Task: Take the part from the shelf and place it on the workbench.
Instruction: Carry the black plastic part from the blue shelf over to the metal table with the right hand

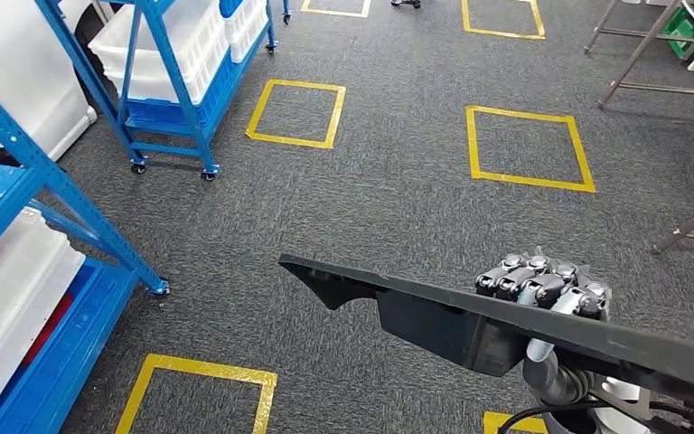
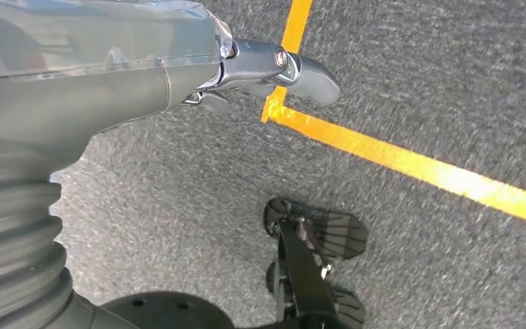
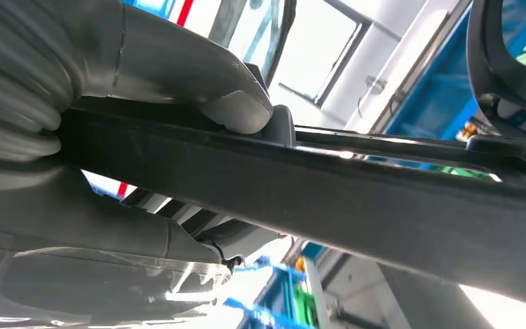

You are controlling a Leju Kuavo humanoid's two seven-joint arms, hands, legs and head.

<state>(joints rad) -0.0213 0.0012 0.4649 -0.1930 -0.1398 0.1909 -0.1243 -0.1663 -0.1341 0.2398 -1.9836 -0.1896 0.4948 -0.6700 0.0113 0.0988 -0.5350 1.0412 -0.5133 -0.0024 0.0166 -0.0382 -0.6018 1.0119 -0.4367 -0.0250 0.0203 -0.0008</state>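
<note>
The right hand (image 1: 547,285) grips a long black part (image 1: 434,312), its fingers curled over the upper edge near the part's right portion. The part stretches from the hand leftward and slightly up across the head view, ending in a pointed tip above the grey carpet (image 1: 398,181), so it is carried in the air, well apart from the blue shelf (image 1: 72,226) at the left. In the right wrist view the thick grey thumb (image 3: 236,110) presses on one face of the black part (image 3: 356,192) while the rest of the hand wraps beneath it, clamping the part between them.

The left hand (image 2: 274,72) hangs over the carpet beside a yellow tape line (image 2: 397,161); it holds nothing, and its fingers are stretched out, open.

Yellow tape squares (image 1: 529,149) mark the floor, and white bins (image 1: 172,45) sit on a second blue shelf farther off.
</note>
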